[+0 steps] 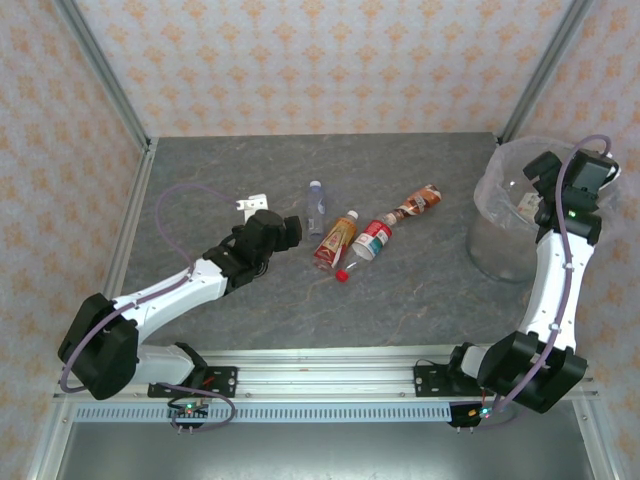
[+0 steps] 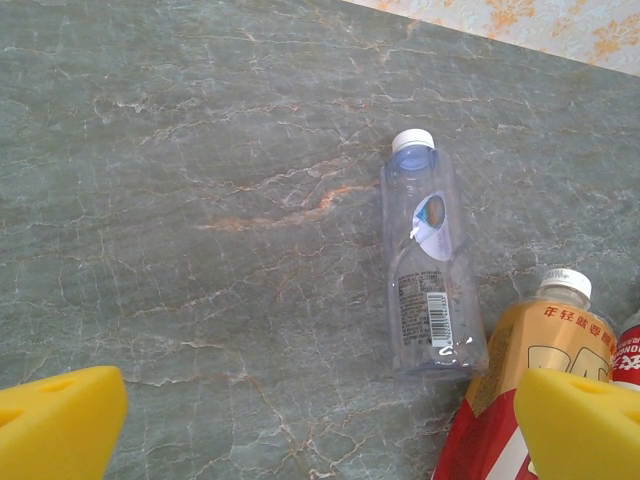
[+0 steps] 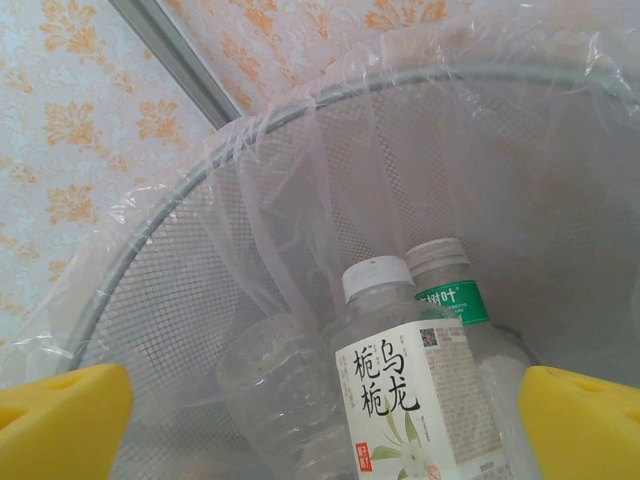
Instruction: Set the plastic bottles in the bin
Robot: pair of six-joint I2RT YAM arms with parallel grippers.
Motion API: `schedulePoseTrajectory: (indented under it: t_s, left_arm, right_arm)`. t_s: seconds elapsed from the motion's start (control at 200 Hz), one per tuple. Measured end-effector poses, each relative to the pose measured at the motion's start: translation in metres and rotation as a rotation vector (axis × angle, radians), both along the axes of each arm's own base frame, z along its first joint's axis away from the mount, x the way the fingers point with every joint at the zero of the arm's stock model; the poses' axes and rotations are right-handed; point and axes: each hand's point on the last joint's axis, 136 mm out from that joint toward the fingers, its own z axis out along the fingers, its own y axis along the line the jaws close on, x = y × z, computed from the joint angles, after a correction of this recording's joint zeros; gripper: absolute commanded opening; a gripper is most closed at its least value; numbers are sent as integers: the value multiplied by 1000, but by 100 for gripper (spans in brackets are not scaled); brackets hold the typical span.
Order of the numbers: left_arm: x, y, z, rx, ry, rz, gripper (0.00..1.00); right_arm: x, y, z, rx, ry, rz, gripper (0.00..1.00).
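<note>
Hanging over the bin [image 1: 488,232] at the right edge of the top view, the right gripper [image 1: 537,172] is spread wide and grips nothing. In its wrist view the yellow pads [image 3: 62,422] sit in the two lower corners of the frame. Low in the centre, inside the bin's bag-lined mesh wall [image 3: 190,300], lie a white-label bottle [image 3: 410,395], a green-label bottle [image 3: 452,298] touching it on the right, and a crumpled clear one [image 3: 265,385] to its left.

The left gripper [image 1: 291,230], left of centre in the top view, is also spread and empty. Just right of it on the table [image 1: 200,170] lie four bottles in a loose row: a clear bottle [image 1: 317,205], an orange bottle [image 1: 336,240], a red bottle [image 1: 368,243] and, upper right of these, a brown bottle [image 1: 420,203]. In the left wrist view the clear bottle [image 2: 428,275] lies right of centre with its white cap toward the top. The orange bottle [image 2: 520,370] is at lower right, partly behind one pad [image 2: 580,425].
</note>
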Motion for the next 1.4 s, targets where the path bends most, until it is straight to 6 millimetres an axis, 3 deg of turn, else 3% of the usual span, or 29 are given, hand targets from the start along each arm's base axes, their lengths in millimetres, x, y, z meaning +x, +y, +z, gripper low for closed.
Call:
schedulePoseTrajectory:
  t_s: [0.285, 0.53, 0.936, 1.066, 1.221, 1.401]
  left_arm:
    - [0, -1, -2, -1, 6, -6, 100]
    - [3, -13, -10, -10, 45, -43, 100]
    - [3, -17, -21, 3, 92, -60, 100]
    - [3, -17, -20, 2, 94, -61, 100]
    - [3, -18, -20, -1, 95, -66, 100]
    - [3, -18, -20, -1, 96, -65, 100]
  right_arm:
    - [-5, 11, 14, 12, -26, 11, 99]
    - [-4, 42, 44, -16, -79, 88, 99]
    - [5, 87, 57, -19, -95, 213, 99]
    - [9, 110, 64, -20, -108, 280, 99]
    - [17, 151, 68, -19, -112, 403, 99]
    - [34, 207, 54, -32, -53, 564, 99]
